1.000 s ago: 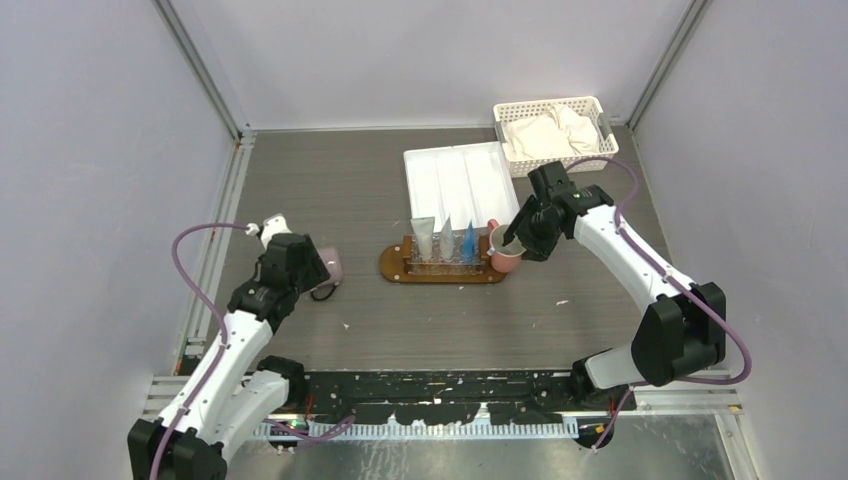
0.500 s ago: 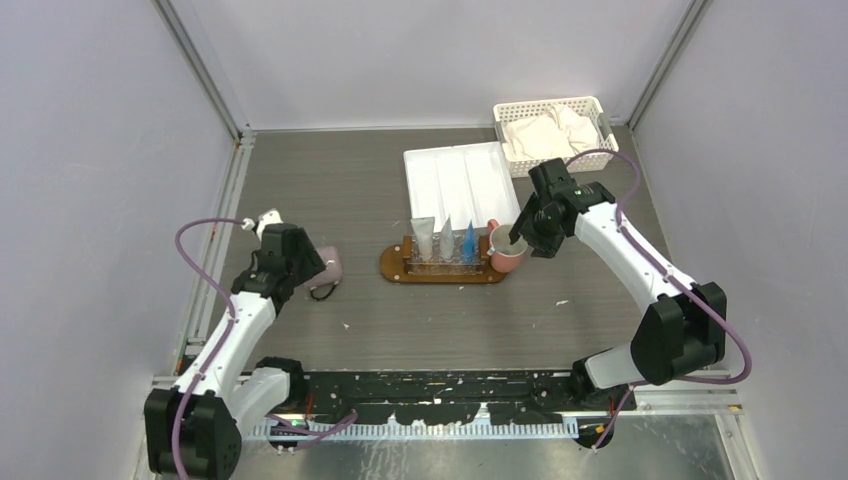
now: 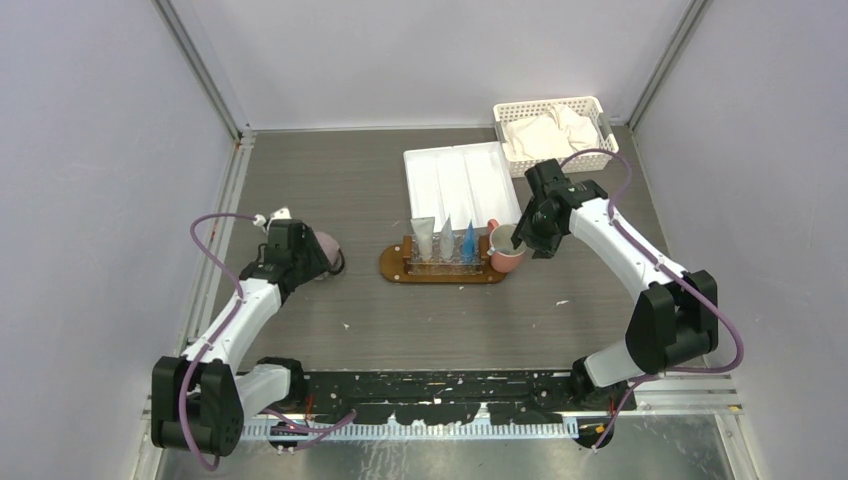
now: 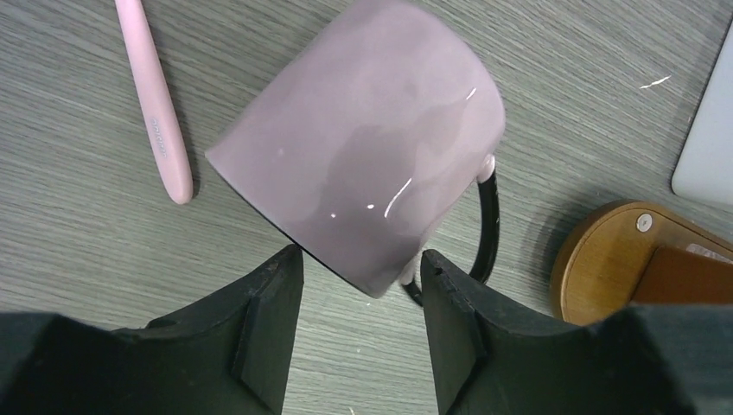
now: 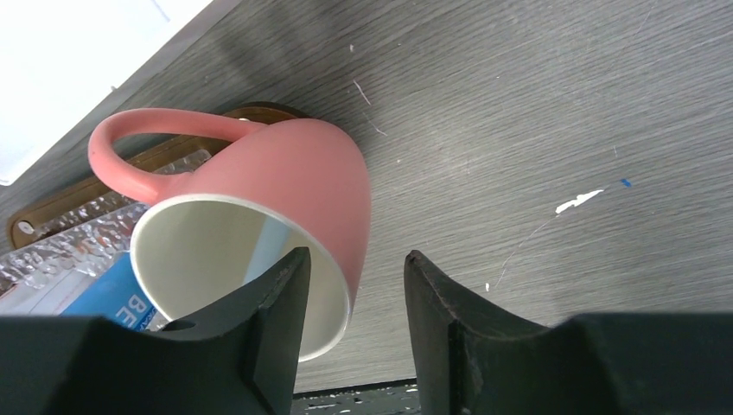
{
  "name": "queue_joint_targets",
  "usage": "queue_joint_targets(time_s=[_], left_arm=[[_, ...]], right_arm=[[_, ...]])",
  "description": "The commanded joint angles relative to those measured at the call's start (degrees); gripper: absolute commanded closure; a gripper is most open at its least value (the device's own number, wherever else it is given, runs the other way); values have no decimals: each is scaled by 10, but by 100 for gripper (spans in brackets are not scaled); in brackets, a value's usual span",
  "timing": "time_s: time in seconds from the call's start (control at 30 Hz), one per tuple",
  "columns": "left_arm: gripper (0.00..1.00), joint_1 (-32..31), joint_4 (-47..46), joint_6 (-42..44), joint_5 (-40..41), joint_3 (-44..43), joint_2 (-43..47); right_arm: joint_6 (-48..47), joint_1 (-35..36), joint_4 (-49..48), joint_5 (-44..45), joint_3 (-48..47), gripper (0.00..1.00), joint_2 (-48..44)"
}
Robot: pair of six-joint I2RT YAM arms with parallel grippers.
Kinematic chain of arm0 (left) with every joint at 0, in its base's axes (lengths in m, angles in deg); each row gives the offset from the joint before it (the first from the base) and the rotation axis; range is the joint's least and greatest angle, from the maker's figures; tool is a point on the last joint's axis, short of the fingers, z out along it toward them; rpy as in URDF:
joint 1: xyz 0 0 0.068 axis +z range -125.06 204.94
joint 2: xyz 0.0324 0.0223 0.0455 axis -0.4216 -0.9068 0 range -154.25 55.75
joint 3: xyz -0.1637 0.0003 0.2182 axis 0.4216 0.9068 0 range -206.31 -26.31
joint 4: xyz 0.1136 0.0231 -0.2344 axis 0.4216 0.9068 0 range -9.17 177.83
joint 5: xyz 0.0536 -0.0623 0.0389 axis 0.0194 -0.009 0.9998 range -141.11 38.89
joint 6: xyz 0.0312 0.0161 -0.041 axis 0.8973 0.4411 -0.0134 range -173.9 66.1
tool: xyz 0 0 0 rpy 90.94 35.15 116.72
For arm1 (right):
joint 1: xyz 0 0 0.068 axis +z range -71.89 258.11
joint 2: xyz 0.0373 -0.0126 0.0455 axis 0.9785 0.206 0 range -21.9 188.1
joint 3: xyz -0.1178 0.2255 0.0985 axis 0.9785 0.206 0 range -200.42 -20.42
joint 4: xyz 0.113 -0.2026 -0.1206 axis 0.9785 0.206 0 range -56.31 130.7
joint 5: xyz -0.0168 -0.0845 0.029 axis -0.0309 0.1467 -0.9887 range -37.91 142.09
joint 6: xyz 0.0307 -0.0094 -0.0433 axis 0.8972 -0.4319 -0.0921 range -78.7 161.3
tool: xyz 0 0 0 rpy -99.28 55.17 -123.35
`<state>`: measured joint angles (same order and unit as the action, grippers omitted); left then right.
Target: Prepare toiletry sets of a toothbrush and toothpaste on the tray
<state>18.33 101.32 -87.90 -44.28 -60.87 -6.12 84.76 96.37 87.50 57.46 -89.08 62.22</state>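
The brown wooden tray holds two white-grey toothpaste tubes and a blue tube standing in a clear holder. A pink mug stands at the tray's right end. My right gripper is open, with the mug's wall between its jaws. A lilac mug lies on its side at the left. My left gripper is open, its jaws on either side of the mug's lower edge. A pink toothbrush lies on the table beside that mug. The tray's end shows to the right.
A white divided tray lies behind the wooden tray. A white lattice basket with cloths stands at the back right. Metal rails run along the left and near edges of the table.
My left gripper has moved down, closing in over the lilac mug. My right gripper has shifted slightly at the pink mug.
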Motion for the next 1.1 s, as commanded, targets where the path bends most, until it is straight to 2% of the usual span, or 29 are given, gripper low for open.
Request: queue_joint_targets(time_s=[0.0,0.17,0.3,0.43,0.5,0.6,0.67,0.77,0.9,1.07], left_arm=[[47,3,-13,10,-4,-7,11],[49,4,-13,14,-4,-19,0],[56,4,-4,22,-4,-38,-13],[70,4,19,32,-8,-67,-26],[78,5,34,38,-15,-88,-34],[88,5,69,49,-28,-122,-43],[91,4,92,57,-34,-147,-45],[93,4,131,69,-39,-184,-51],[93,4,153,71,-86,-219,-77],[94,2,151,76,-135,-223,-113]], right_arm=[[-15,-1,-8,13,0,53,1],[-23,-1,-26,9,15,64,-2],[-33,-1,-26,13,12,81,4],[-42,-1,-17,15,3,95,2],[-46,-1,-9,24,-5,98,-5],[-51,-1,15,44,-25,99,-28],[-54,-2,34,63,-39,99,-48],[-64,-1,69,94,-59,99,-67],[-69,-1,95,123,-58,99,-84],[-68,-5,90,139,-27,99,-97]])
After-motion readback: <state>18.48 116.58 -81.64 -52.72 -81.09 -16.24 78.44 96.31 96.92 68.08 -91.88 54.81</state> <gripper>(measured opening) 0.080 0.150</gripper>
